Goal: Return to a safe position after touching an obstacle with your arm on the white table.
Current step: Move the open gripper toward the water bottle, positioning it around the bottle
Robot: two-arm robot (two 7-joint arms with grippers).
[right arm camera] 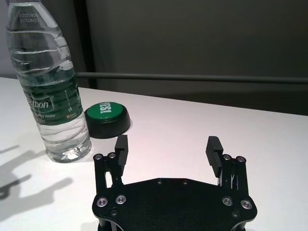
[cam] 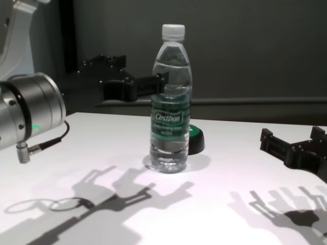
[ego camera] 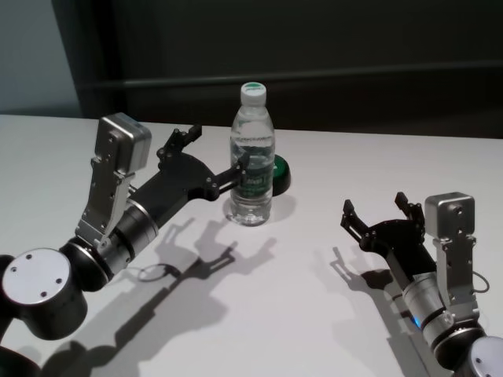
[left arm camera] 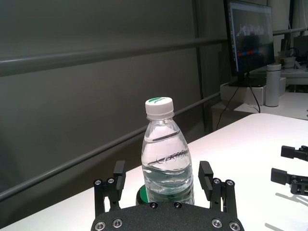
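Note:
The obstacle, a tall clear water bottle with a white cap and green label, stands upright on the white table. My left gripper hovers open just left of it, holding nothing. One fingertip reaches the bottle's side; I cannot tell whether it touches. In the left wrist view the bottle rises just beyond the left gripper, centred between its spread fingers. My right gripper stands open and empty low over the table, well to the right.
A low black round button with a green top sits right behind the bottle. A dark wall with a horizontal rail runs behind the table's far edge. A monitor stands far off.

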